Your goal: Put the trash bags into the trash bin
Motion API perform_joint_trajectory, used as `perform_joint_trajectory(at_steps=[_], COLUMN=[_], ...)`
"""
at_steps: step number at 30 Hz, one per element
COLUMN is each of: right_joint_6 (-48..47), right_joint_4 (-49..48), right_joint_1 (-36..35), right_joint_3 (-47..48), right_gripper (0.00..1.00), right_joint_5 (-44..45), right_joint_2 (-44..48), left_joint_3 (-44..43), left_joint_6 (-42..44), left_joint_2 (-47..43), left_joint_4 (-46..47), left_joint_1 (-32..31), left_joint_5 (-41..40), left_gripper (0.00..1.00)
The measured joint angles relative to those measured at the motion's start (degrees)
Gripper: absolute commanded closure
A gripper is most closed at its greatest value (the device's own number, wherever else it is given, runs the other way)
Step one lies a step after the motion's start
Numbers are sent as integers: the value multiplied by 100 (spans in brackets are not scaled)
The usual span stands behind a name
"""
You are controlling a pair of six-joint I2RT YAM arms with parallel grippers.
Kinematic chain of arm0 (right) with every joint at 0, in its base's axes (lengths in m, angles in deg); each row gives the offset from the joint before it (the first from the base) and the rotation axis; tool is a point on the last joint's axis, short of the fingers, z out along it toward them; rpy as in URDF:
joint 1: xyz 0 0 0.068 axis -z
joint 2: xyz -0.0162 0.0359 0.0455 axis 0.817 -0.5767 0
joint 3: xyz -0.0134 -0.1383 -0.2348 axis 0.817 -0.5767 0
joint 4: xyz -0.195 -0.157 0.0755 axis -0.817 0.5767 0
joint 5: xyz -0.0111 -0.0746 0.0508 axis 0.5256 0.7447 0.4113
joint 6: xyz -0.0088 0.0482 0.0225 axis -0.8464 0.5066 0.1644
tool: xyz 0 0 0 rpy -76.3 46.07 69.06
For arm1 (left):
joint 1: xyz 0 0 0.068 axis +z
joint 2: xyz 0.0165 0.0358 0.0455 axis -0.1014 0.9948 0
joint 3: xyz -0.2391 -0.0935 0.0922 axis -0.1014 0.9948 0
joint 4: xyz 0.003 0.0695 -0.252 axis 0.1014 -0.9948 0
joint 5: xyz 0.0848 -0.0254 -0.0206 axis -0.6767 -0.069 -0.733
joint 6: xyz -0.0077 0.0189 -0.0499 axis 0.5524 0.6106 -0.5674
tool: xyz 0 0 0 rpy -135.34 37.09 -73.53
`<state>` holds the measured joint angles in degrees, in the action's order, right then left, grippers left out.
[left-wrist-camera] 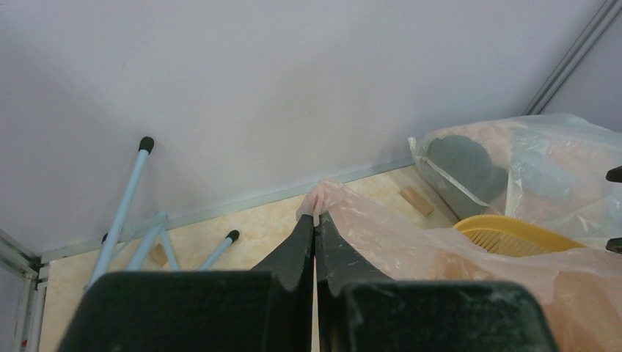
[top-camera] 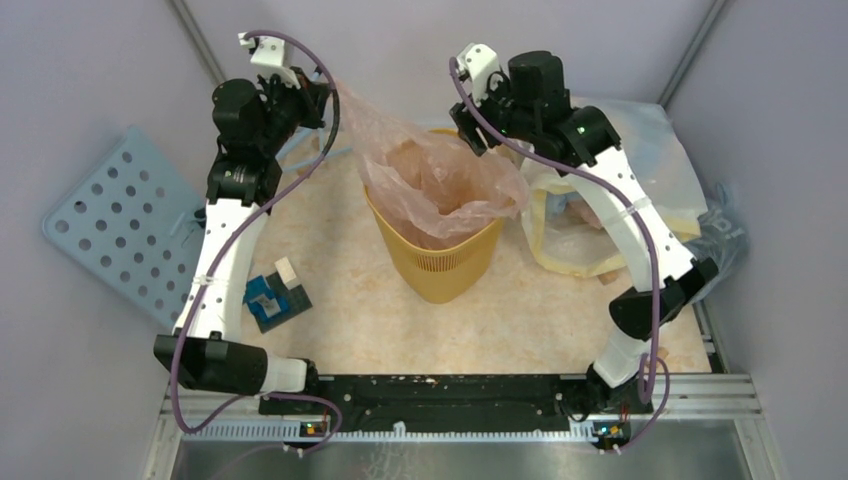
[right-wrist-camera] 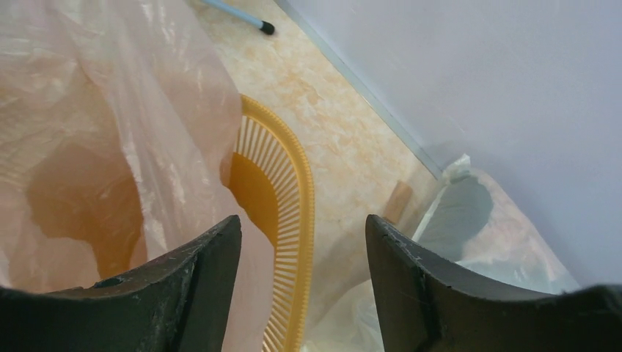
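The yellow-orange trash bin stands mid-table. The pale pink trash bag hangs inside it, its mouth spread over the rim. One corner is pulled up and to the left, where my left gripper is shut on it. In the left wrist view the fingertips pinch the pink film beside the bin rim. My right gripper hovers at the bin's far right edge. It stands open above the ribbed rim, with the bag to its left and nothing between the fingers.
A large whitish-yellow sack lies right of the bin, with a grey-blue bag beyond it. A pale blue perforated panel leans at the left. A small blue block sits by the left arm. A wooden block lies near the back wall.
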<state>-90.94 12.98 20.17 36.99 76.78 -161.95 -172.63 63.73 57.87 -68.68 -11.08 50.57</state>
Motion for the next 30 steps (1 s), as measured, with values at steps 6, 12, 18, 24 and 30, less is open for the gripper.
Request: perform_joint_trajectory(at_steps=[6, 12, 18, 24, 30], right_joint_6=[-59, -208, -269, -249, -249], right_joint_4=[-24, 22, 216, 212, 214], right_joint_1=[0, -2, -13, -13, -13], right_joint_3=[-179, -219, -219, -385, -452], right_gripper=[35, 35, 46, 54, 56], right_joint_5=[-557, -1165, -1003, -555, -522], right_joint_2=[389, 671, 581, 470, 415], left_joint_3=[0, 0, 0, 0, 0], left_joint_6=[-59, -107, -109, -107, -107], left_joint_2=[0, 0, 0, 0, 2], left_joint_4=[39, 50, 57, 57, 59], left_joint_1=[0, -2, -2, 0, 0], left_joint_5=[46, 105, 109, 105, 103], left_gripper=[100, 100, 100, 100, 100])
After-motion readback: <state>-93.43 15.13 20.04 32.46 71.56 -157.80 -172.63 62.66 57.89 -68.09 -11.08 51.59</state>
